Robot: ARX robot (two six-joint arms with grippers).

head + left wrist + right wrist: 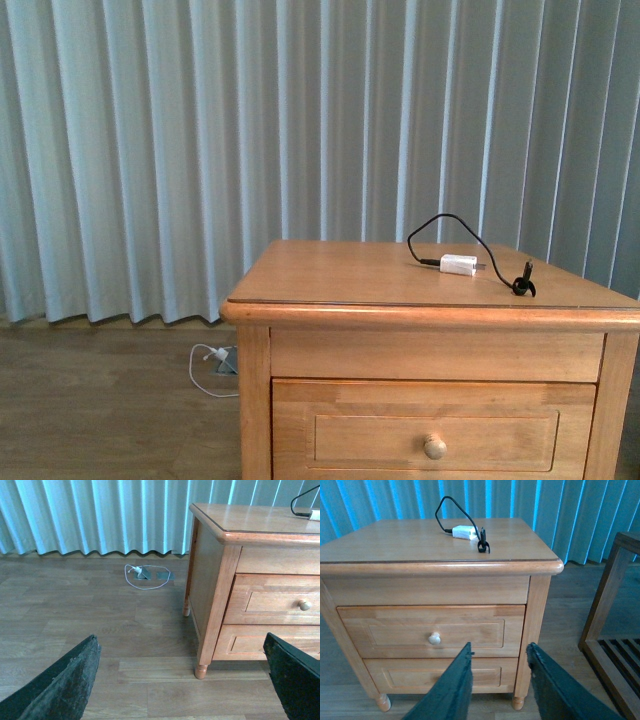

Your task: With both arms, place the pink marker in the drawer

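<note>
The pink marker is out of view in every frame. The upper drawer (436, 428) of the honey-coloured nightstand is shut, with its round knob (434, 446) in the middle; it also shows in the right wrist view (432, 630) and the left wrist view (280, 600). My left gripper (182, 645) is open and empty, low over the floor, off the nightstand's left front corner. My right gripper (499, 650) is open and empty in front of the nightstand, by its right front leg. Neither arm shows in the front view.
A white charger plug (459, 265) with a black cable (445, 222) lies on the nightstand top (330, 275). The lower drawer (445, 676) is shut. A white cord (145, 576) lies on the wood floor by the curtain. A wooden frame (610, 605) stands right of the nightstand.
</note>
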